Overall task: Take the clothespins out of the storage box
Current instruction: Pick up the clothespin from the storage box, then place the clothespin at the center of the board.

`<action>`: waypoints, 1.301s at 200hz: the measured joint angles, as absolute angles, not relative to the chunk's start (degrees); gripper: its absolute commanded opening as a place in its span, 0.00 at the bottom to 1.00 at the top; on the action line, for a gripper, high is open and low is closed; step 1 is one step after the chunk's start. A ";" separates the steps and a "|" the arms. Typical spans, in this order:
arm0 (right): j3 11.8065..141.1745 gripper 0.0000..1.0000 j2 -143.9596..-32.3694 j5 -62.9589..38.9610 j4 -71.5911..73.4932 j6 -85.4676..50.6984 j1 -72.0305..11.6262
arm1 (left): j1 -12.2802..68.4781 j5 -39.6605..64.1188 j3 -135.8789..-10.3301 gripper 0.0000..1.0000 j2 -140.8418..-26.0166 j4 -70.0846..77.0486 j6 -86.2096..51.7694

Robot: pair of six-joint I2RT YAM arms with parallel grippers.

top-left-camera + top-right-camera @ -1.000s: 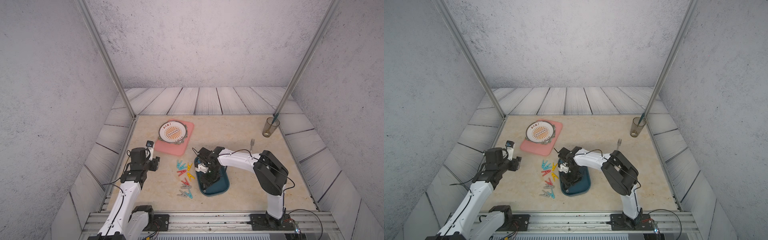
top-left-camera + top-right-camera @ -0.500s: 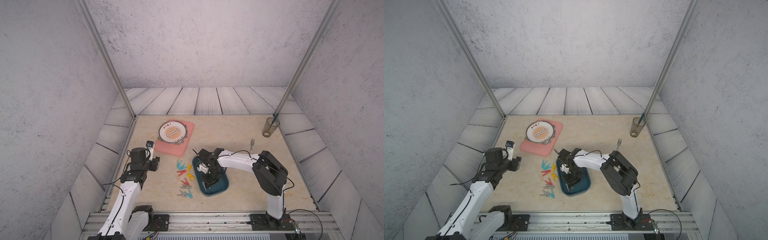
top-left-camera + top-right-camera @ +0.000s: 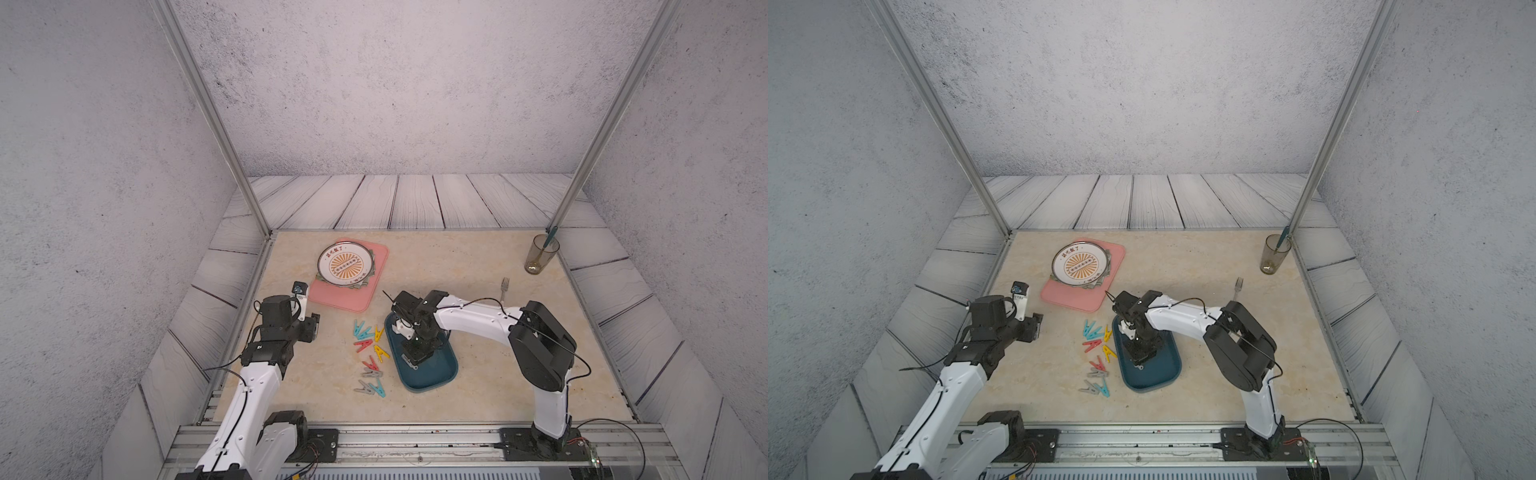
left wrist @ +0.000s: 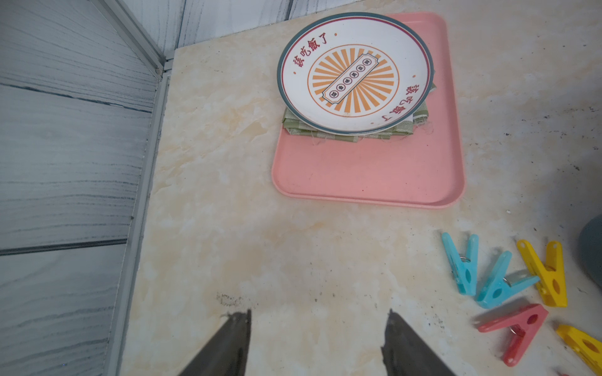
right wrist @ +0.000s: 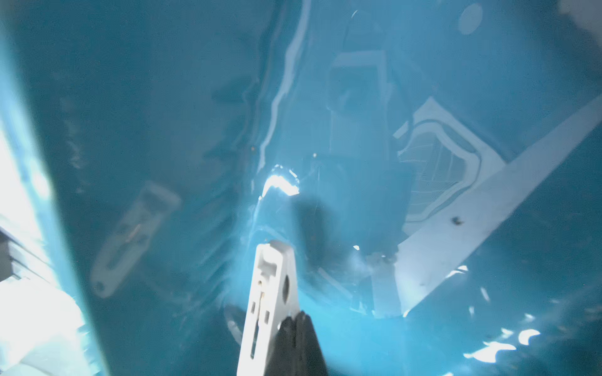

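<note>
Clothespin [image 5: 269,293] at closed, downturned right gripper [image 5: 301,315]

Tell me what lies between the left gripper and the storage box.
Loose clothespins lie scattered on the table between the open left gripper and the storage box; both top views show this.

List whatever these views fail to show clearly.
- Storage box floor: in both top views, the right gripper covers part.
- Right wrist view: blurred pale shape beside the gripped pale clothespin; second peg or reflection, unclear.
- Left wrist view: yellow clothespin cut by the edge.
</note>
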State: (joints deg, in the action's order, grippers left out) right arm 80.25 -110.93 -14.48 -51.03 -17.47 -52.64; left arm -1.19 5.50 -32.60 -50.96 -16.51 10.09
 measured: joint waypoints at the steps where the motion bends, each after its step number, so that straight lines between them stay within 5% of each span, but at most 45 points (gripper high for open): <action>1: 80.29 0.02 -110.89 -14.46 -51.03 -17.43 -52.64 | -1.19 5.50 -32.60 0.69 -50.96 -16.51 10.09; 93: 95.68 0.01 -108.18 -17.69 -54.39 -12.51 -54.39 | -1.17 5.34 -32.60 0.69 -50.92 -16.47 10.09; 260: 126.41 0.09 -138.87 -20.18 -63.75 -6.39 -62.89 | -1.19 1.23 -32.49 0.69 -49.84 -14.76 10.09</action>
